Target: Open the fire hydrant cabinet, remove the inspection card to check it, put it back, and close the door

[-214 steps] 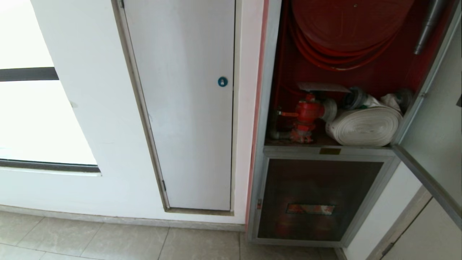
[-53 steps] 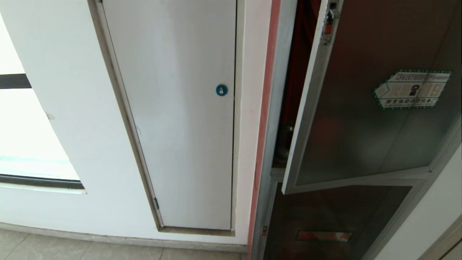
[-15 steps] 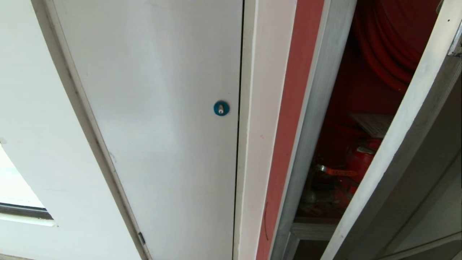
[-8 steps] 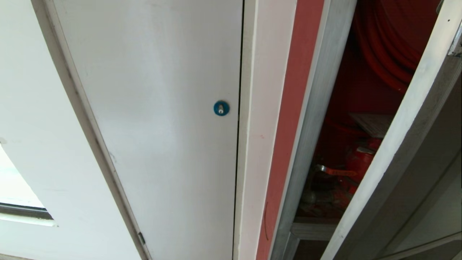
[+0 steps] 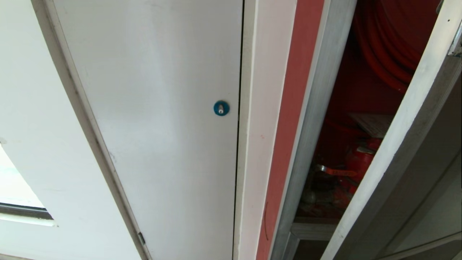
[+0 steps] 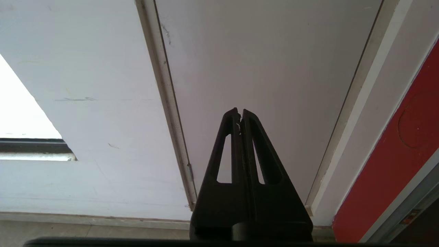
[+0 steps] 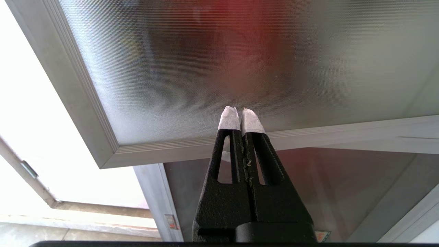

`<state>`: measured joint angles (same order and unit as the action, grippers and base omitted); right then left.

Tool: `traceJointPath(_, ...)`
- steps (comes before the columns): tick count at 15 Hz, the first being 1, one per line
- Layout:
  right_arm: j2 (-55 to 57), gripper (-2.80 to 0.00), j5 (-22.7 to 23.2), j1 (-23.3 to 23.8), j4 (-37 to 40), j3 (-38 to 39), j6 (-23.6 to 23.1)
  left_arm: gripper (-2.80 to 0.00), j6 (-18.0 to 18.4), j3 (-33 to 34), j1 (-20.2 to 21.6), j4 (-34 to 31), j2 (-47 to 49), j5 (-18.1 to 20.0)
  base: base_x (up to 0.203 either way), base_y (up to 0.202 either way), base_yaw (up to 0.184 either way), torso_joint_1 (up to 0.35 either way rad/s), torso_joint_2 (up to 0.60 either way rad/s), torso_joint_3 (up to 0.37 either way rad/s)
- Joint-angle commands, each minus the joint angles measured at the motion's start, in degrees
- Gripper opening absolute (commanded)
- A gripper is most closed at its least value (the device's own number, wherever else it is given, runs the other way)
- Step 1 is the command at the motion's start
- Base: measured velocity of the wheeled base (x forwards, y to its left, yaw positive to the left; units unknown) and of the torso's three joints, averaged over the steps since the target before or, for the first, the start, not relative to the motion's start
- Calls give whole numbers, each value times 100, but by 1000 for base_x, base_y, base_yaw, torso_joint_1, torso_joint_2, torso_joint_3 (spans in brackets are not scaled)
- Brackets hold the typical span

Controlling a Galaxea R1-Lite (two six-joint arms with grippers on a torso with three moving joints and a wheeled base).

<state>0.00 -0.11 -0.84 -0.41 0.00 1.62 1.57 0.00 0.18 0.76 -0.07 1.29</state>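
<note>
1. Head view. One fire hydrant cabinet [image 5: 317, 119] on the right: silver metal frame, dark red interior. One door [image 5: 404, 144], ajar, its pale frame edge slanting across the opening; the glass pane and the right side are cut off by the picture edge. Through the gap: red hose coils [image 5: 389, 54] high up, one red valve [image 5: 355, 162] low down with an orange handle, and one corner of the inspection card [image 5: 375, 124], a pale sheet with fine rows, lying above the valve; the rest of it is hidden behind the door. To the left, one plain white panel [image 5: 155, 126] with one round blue lock [image 5: 221, 108]. No gripper shows here.

2. Left wrist view. One left gripper [image 6: 240, 115], black fingers pressed together, nothing between them. It faces the white panel; a red strip of wall [image 6: 394, 161] lies to the right, and the floor [image 6: 92, 231] is below.

3. Right wrist view. One right gripper [image 7: 239, 113], white-taped tips together, empty. It is near the door's frosted glass, close to its lower frame rail [image 7: 343, 135]. Red shapes behind the glass are too blurred to identify. One lower dark glass panel [image 7: 308, 178] lies beneath.
</note>
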Motion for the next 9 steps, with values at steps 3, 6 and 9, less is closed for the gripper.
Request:
traceJointPath(3,9,-280,-21,-4,8,-69,5,-280,1,62,-1,3,7,-6,0,0,0,0,0,0)
traceJointPath(6,107,-280,14,-6,122,-488,11,-280,1,62,6,3,7,-3,0,0,0,0,0,0)
traceJointPath(9,423,-280,197,-6,138,-811,24,-280,1,62,-1,3,7,3,0,0,0,0,0,0)
